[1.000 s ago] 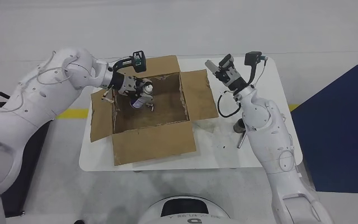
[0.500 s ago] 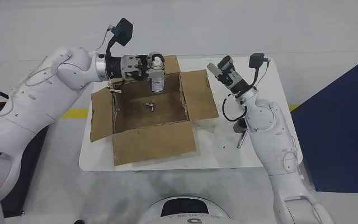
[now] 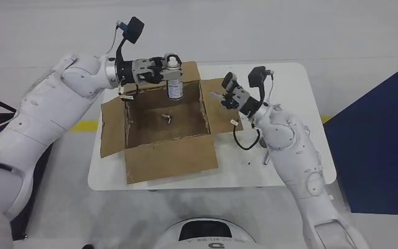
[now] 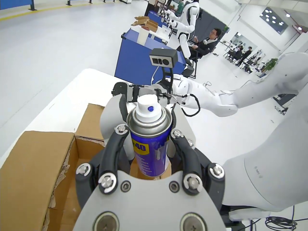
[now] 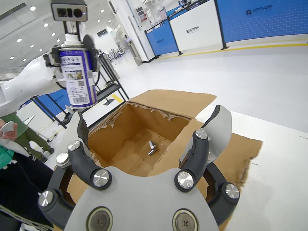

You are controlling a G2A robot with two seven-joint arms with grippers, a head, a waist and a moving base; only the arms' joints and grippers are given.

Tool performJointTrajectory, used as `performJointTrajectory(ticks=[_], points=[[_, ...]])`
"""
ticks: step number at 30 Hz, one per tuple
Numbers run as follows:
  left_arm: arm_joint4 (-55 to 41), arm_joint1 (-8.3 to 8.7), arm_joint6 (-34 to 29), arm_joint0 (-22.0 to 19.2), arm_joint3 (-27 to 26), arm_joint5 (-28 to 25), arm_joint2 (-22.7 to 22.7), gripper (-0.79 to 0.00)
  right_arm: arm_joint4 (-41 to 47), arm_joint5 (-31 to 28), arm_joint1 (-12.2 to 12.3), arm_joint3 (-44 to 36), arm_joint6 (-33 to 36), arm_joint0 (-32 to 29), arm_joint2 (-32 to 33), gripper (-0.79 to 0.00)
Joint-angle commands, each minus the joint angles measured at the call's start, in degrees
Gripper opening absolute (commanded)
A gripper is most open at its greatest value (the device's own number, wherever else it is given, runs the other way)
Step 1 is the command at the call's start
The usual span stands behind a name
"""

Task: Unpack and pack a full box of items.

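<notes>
Blue-labelled spray can sits clamped in left claw; right claw gapes empty.

Spray can looks glossy metal, cardboard box matt (rough torn edges).

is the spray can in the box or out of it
Out. The left pincer holds the spray can upright above the box; in the right wrist view its base hangs clear of the rim.

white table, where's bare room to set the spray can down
Free: the white table corner past the right gripper, and the strip between the brown cardboard box front flap and the right arm. Crowded: its spread flaps cover the left side.
</notes>
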Motion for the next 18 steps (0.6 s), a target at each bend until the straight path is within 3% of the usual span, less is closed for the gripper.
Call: performJointTrajectory(ticks=[1, 14, 18], points=[[0.09, -1.46, -2.47, -0.86, 1.11, 0.0, 0.07, -0.785, -0.06, -0.06, -0.12, -0.2, 0.81, 0.52, -1.49, 0.0], [11.22, -8.04, -1.88, -2.8, 5.6, 0.0, 0.29, -0.785, 7.14, 5.23, -1.11, 1.18, 5.67, 4.96, -7.14, -0.003], [12.16, -9.12, -1.57, -2.9, 6.78, 0.0, 0.18, -0.785, 7.76, 6.39, -1.29, 1.32, 6.26, 5.85, -8.14, -0.086]])
